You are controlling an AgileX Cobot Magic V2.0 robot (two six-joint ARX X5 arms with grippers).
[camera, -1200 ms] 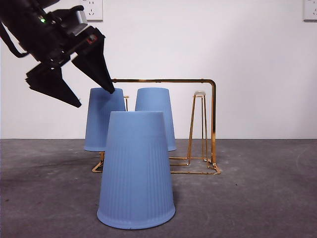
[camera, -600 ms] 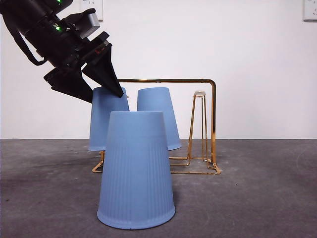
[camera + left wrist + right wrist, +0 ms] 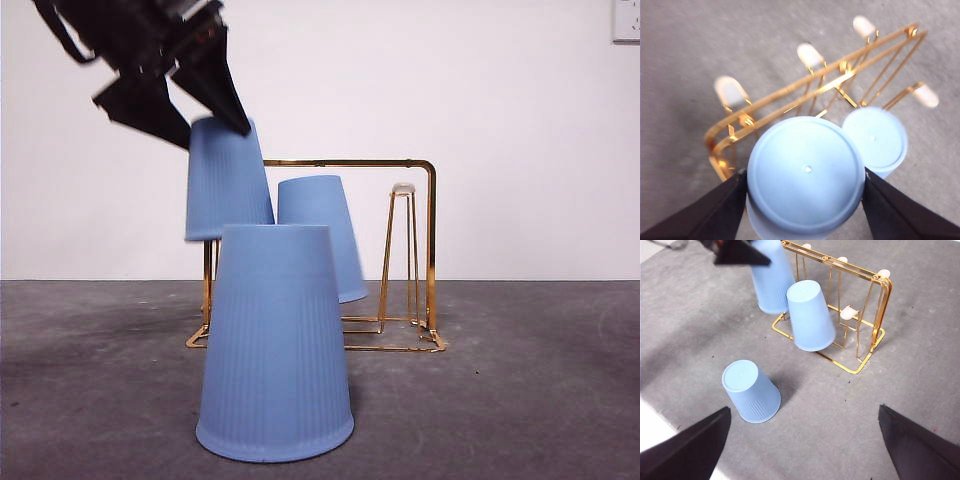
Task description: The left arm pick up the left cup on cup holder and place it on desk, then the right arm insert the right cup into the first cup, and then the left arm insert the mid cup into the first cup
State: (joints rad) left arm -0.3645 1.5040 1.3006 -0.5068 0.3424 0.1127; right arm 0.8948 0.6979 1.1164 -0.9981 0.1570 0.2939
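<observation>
Fingers of the left gripper (image 3: 805,200) pinch the closed end of an upside-down blue cup (image 3: 228,180), held tilted at the left end of the gold cup holder (image 3: 425,250), only partly off its peg. In the front view that cup hangs at about eleven o'clock from another inverted cup (image 3: 275,345) standing on the grey table (image 3: 540,400). A third cup (image 3: 322,235) leans on the rack. The right gripper (image 3: 800,450) hovers well apart, fingers spread wide.
</observation>
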